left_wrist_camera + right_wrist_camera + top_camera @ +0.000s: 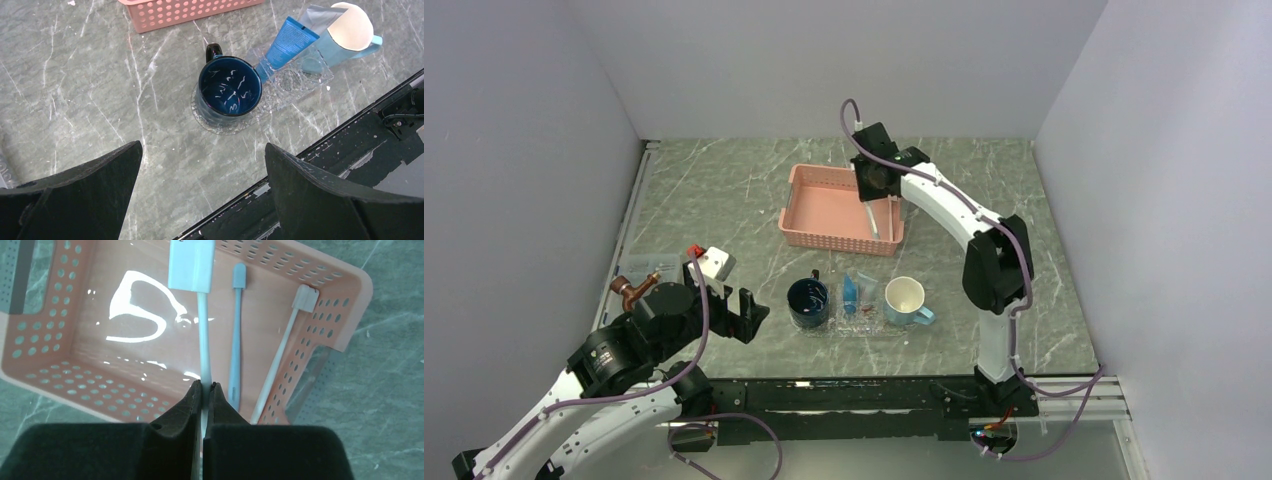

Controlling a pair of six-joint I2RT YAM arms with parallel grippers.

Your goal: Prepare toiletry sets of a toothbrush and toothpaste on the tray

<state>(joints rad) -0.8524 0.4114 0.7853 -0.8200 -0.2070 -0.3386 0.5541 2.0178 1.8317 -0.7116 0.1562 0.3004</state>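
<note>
My right gripper [206,386] is shut on the stem of a pale toothbrush [203,335], whose wide head [191,264] hangs over the floor of the pink basket [60,365]. Two more toothbrushes stay in the basket: a bluish one [236,340] lying flat and a white one [279,357] leaning on the right wall. From above, the right gripper [874,192] hovers over the basket's right half. The clear tray [874,325] holds a blue toothpaste [850,293] between two mugs. My left gripper [202,150] is open and empty, near the table's front edge and left of the tray [300,82].
A dark blue mug [808,302] stands on the tray's left end and a light blue mug [907,300] on its right end. A copper fitting [632,290] lies at the front left, and a white and red block [709,262] sits on my left gripper. The black rail [854,395] runs along the table's near edge.
</note>
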